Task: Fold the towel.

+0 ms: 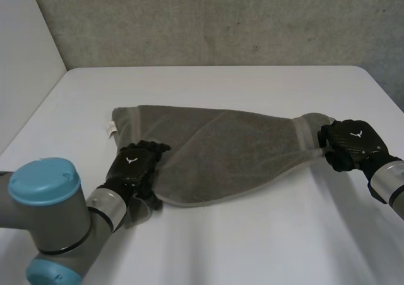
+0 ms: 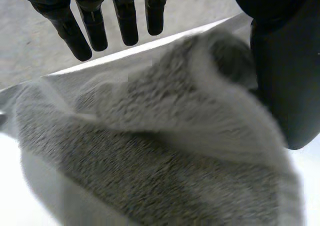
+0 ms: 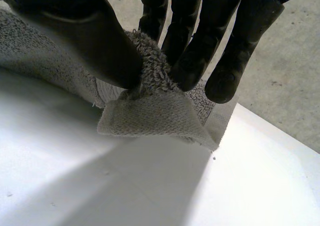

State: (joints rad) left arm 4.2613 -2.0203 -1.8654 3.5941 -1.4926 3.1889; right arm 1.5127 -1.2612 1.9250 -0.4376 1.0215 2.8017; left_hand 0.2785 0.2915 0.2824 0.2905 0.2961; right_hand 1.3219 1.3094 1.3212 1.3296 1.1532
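The grey towel point(image 1: 221, 152) lay across the middle of the counter point(image 1: 252, 247); the right hand point(image 1: 350, 145) pinched its right corner between thumb and fingers, the left hand point(image 1: 134, 168) rested released, fingers straight, at its near-left corner

The grey terry-cloth towel point(image 1: 227, 152) is rough and loopy, with a flatter woven hem band point(image 3: 150, 118). Beneath the towel, the white tabletop point(image 1: 252, 247) is smooth and matt.

free: bare worktop point(image 1: 208, 83) across upper frame, also lower centre
obstacle: towel point(image 1: 221, 152) spans mid-frame, left hand point(image 1: 134, 165) to right hand point(image 1: 350, 143)
limit: wall point(image 1: 221, 19) along worktop's far edge, top of frame
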